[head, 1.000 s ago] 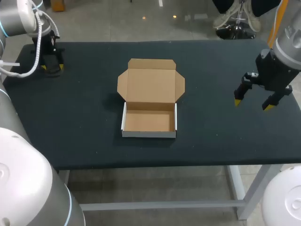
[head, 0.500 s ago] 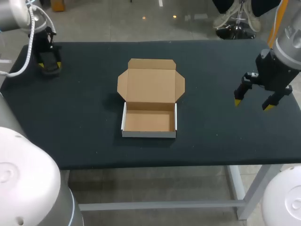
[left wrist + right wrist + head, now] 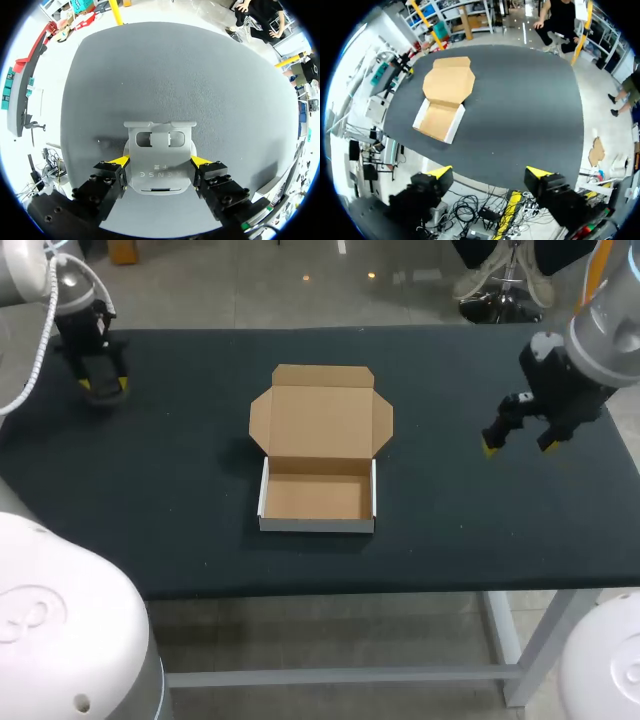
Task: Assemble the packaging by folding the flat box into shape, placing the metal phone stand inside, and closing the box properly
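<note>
Table (image 3: 180, 490): dark cloth top, and everything in play sits on it or hangs over it.
Box (image 3: 320, 455): one brown cardboard box in the middle of the table, already folded into shape. Its tray (image 3: 318, 497) sits toward the near edge with white outer walls and bare cardboard showing inside. The lid (image 3: 320, 420) is thrown right back and lies flat behind it, a small flap out on each side.
Right gripper (image 3: 519, 445): over the table's right part, well apart from the box. The jaws are spread wide and there is nothing between them! Its own wrist view confirms it: right gripper (image 3: 489, 172) gaping, the box (image 3: 445, 102) far off ahead.
Left gripper (image 3: 100, 383): down at the far left corner of the table, well apart from the box.
Left grip: the wrist view shows the left gripper (image 3: 160, 161) closed in on the phone stand (image 3: 160, 150), one yellow tip pressed to each side edge.
Phone stand: one flat grey metal plate with two cut-outs near its far end, reaching out ahead of the fingers over the cloth. Whether it is lifted clear of the table I cannot tell.
Count: two arms, two grippers, four yellow tips; one box; one stand.
</note>
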Robot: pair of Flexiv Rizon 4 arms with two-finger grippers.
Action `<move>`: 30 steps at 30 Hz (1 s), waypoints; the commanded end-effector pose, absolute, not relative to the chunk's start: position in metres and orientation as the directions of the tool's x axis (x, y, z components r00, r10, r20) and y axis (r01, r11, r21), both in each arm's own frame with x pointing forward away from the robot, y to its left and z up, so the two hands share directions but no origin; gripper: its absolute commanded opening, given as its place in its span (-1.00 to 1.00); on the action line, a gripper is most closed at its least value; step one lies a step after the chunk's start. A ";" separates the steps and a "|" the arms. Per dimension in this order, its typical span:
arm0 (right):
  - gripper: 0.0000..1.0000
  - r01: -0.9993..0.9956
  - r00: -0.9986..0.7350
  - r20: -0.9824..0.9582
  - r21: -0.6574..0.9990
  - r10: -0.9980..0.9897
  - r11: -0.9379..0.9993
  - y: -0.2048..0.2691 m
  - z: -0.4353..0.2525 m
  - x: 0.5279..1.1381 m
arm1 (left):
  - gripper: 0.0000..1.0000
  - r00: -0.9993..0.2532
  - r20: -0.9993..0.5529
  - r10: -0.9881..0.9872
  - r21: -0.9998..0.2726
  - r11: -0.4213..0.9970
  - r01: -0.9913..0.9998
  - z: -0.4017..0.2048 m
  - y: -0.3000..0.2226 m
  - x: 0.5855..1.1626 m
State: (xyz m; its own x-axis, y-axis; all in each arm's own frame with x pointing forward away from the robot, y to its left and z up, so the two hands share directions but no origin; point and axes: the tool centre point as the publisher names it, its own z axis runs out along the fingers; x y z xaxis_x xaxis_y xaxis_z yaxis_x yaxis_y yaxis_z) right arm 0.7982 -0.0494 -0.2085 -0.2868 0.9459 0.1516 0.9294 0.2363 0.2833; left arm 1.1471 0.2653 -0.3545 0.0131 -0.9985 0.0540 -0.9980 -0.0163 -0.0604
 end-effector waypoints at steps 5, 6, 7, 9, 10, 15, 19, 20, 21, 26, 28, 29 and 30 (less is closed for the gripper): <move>1.00 0.701 -0.674 0.175 0.457 0.718 0.547 -0.048 -0.216 0.789 | -1.00 0.006 0.047 -0.999 -0.177 -0.014 -0.984 -0.336 0.258 1.101; 1.00 0.689 -0.687 0.175 0.467 0.706 0.555 -0.048 -0.217 0.789 | -1.00 0.001 0.052 -0.999 -0.178 -0.011 -0.984 -0.335 0.257 1.098; 1.00 0.669 -0.708 0.170 0.473 0.685 0.574 -0.049 -0.218 0.788 | -1.00 0.000 0.053 -0.999 -0.178 -0.009 -0.984 -0.333 0.257 1.095; 1.00 0.621 -0.754 0.164 0.496 0.636 0.607 -0.048 -0.219 0.787 | -1.00 -0.005 0.051 -0.999 -0.182 -0.004 -0.983 -0.330 0.254 1.089; 1.00 0.595 -0.776 0.163 0.506 0.609 0.624 -0.048 -0.220 0.787 | -1.00 -0.009 0.052 -0.999 -0.183 0.000 -0.983 -0.329 0.253 1.085; 1.00 0.529 -0.826 0.137 0.525 0.547 0.667 -0.047 -0.219 0.787 | -1.00 -0.017 0.046 -0.999 -0.198 0.008 -0.980 -0.320 0.246 1.070; 1.00 0.529 -0.826 0.137 0.525 0.547 0.667 -0.047 -0.219 0.787 | -1.00 -0.023 0.043 -0.999 -0.206 0.013 -0.978 -0.315 0.241 1.060; 1.00 0.529 -0.826 0.137 0.525 0.547 0.667 -0.047 -0.219 0.787 | -1.00 -0.022 0.038 -0.999 -0.207 0.014 -0.978 -0.314 0.240 1.057; 1.00 0.529 -0.826 0.137 0.525 0.547 0.667 -0.047 -0.219 0.787 | -1.00 -0.022 0.036 -0.999 -0.206 0.014 -0.978 -0.313 0.239 1.055; 1.00 0.529 -0.826 0.137 0.525 0.547 0.667 -0.047 -0.219 0.787 | -1.00 -0.024 0.027 -0.999 -0.206 0.018 -0.978 -0.309 0.235 1.044; 1.00 0.529 -0.826 0.137 0.525 0.547 0.667 -0.047 -0.219 0.787 | -1.00 -0.024 0.025 -0.999 -0.206 0.019 -0.978 -0.309 0.235 1.041; 1.00 0.481 -0.851 0.103 0.543 0.515 0.688 -0.046 -0.219 0.789 | -1.00 -0.023 0.024 -0.999 -0.206 0.018 -0.978 -0.309 0.234 1.040; 1.00 0.452 -0.864 0.071 0.541 0.498 0.709 -0.043 -0.220 0.791 | -1.00 -0.022 0.023 -1.000 -0.206 0.017 -0.978 -0.309 0.234 1.038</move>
State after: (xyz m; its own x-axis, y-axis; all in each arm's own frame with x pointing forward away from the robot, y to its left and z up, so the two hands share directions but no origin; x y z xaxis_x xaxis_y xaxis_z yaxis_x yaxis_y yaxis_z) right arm 0.7892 -0.0451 -0.2201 -0.8373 0.5359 0.1082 0.5037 0.6792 0.5339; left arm 1.0473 0.2360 -0.3124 -0.0256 -0.9991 0.0325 -0.9950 0.0224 -0.0973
